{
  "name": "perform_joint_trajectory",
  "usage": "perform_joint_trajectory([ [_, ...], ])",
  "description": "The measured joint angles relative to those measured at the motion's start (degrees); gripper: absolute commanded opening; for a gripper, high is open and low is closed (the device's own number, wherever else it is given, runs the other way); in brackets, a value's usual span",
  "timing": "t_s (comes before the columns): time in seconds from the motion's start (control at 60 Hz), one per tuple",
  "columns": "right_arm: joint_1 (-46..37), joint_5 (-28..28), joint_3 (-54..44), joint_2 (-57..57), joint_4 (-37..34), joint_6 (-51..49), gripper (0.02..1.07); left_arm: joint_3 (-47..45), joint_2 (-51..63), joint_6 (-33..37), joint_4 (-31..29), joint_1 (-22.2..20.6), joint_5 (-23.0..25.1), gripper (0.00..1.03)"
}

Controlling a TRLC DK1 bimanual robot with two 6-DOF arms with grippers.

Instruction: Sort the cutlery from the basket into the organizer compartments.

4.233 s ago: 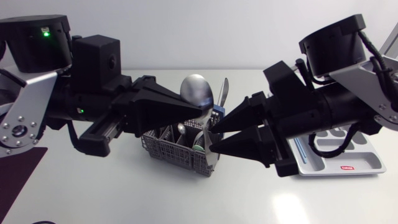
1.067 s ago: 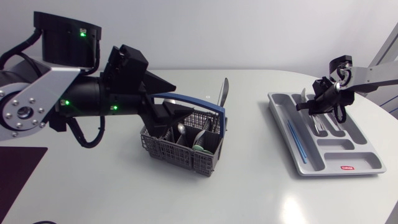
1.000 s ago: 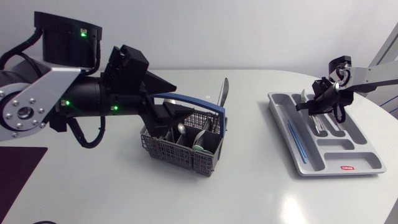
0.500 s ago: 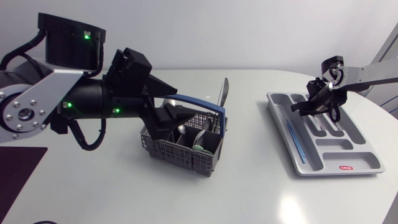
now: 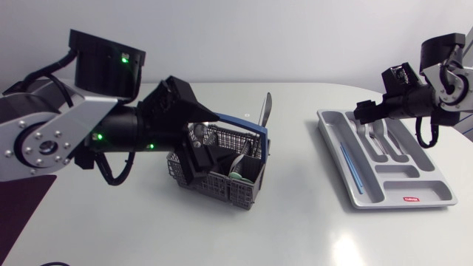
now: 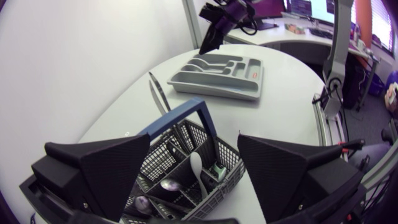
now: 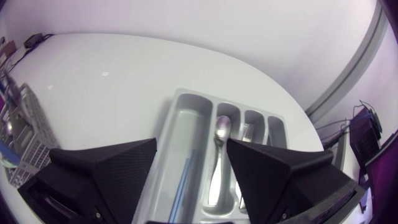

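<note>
Glossy table (image 5: 295, 222): mesh basket (image 5: 222, 188) (blue-handled), moulded organizer (image 5: 432, 193).

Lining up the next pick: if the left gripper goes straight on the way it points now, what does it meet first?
Probably the pale spoon standing in the basket, straight ahead of the open left gripper. The blue handle arches close to that line, so depth is unclear.

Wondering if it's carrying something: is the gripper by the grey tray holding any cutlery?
No, the right gripper is open with nothing between its fingers; a spoon lies in the organizer beneath it.
</note>
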Motion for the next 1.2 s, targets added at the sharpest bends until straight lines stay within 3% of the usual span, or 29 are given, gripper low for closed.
perform_joint_trajectory([
  [0.3,5.4,-9.4,-17.9,-17.5,0.3,-5.2,0.86,-3.5,3.9,15.1,-2.3,-1.2,1.6,0.93],
  [0.55,12.9,-10.5,-30.0,-27.7,0.3,-7.5,0.86,-0.3,11.2,24.6,-8.7,-1.1,1.6,0.90],
  [0.75,15.7,-10.4,-34.7,-31.6,0.3,-8.2,0.87,6.8,14.0,28.4,-15.7,-1.1,2.9,0.85],
  [0.933,16.1,-10.4,-36.3,-33.5,0.3,-9.2,0.87,12.9,16.8,30.7,-21.1,-0.7,3.5,0.73],
  [1.083,16.1,-10.4,-36.5,-33.7,0.8,-9.2,0.86,14.2,18.7,31.8,-23.2,-0.5,4.0,0.61],
  [1.2,16.1,-10.4,-36.8,-33.7,0.8,-9.4,0.86,14.3,19.8,32.3,-23.5,-0.5,4.2,0.59],
])
